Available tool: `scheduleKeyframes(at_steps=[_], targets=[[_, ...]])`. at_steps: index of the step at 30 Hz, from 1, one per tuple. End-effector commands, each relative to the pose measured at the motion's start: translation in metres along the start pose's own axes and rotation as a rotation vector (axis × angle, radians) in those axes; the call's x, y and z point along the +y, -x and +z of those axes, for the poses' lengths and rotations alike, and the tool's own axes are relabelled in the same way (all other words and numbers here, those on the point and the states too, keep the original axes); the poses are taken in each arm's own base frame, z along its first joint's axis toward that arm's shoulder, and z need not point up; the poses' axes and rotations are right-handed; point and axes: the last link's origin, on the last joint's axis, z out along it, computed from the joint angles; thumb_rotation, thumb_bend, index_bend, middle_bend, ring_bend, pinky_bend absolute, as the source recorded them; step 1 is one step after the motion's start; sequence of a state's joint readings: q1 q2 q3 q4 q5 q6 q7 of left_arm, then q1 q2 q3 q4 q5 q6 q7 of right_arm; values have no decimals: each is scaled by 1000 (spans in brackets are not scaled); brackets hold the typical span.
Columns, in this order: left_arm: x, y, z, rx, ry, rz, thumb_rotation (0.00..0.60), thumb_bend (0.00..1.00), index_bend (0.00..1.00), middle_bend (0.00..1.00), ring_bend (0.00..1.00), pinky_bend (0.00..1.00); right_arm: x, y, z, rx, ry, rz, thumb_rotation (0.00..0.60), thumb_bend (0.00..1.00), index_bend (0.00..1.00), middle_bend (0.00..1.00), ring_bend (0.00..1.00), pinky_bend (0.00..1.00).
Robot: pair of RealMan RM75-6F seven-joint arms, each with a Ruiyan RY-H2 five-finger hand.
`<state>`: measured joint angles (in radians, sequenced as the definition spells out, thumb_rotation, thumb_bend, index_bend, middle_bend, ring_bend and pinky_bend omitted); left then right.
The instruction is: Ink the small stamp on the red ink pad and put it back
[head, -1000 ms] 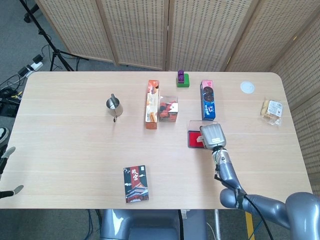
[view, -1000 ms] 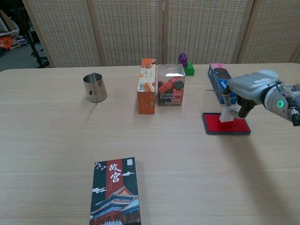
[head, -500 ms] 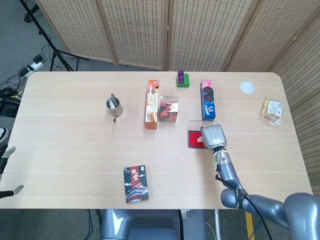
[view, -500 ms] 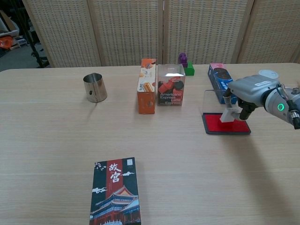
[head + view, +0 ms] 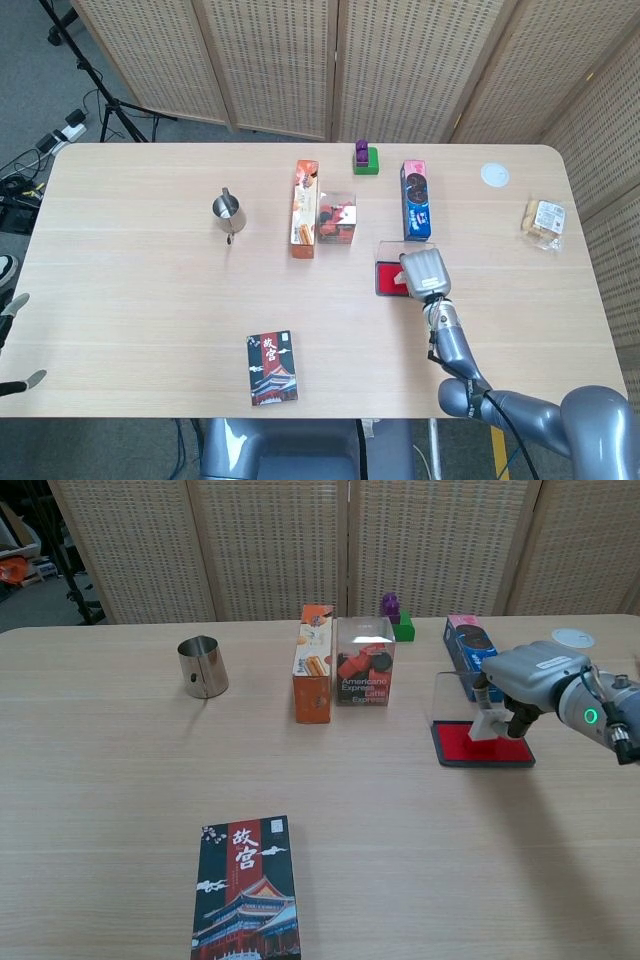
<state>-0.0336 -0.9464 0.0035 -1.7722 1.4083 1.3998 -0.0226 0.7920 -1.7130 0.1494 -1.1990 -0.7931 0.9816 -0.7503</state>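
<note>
since 1 second ago my right hand (image 5: 522,685) has barely shifted, pinching the small stamp (image 5: 486,723) on the red ink pad (image 5: 483,746). lifting crooked could smear ink.

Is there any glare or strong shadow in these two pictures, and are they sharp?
Chest view: sharp, with bright glare on top of the clear box; the right hand throws only a soft shadow beside the red ink pad. Head view: even light, faint shadows, a shine on the metal cup.
</note>
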Motion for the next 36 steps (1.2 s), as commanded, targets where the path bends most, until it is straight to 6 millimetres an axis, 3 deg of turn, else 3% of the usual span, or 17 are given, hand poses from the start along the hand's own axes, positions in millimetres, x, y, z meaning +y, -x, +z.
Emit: scheduleKeyframes(at_steps=[1,17,25,29,36], targets=[[0,0,0,-1,0,0,600,53,0,0,0,0,-2,1,0,1,-2,2,600,503,597,982,1000,1000],[-1,-1,0,0,-1,-5,600,53,0,0,0,0,-3,1,0,12,-3,-2,600,504,597,982,1000,1000],[-1,-1,0,0,-2,-5,600,52,0,0,0,0,-1,-17,-7,50,-21,53,600,503,597,982,1000,1000],[1,1,0,-3,2,3,600,52,0,0,0,0,10,-34,-15,92,-30,90,600,504,597,982,1000,1000],[3,3,-2,-5,13,10,600,53,0,0,0,0,50,-57,-26,140,18,108,600,504,597,982,1000,1000]])
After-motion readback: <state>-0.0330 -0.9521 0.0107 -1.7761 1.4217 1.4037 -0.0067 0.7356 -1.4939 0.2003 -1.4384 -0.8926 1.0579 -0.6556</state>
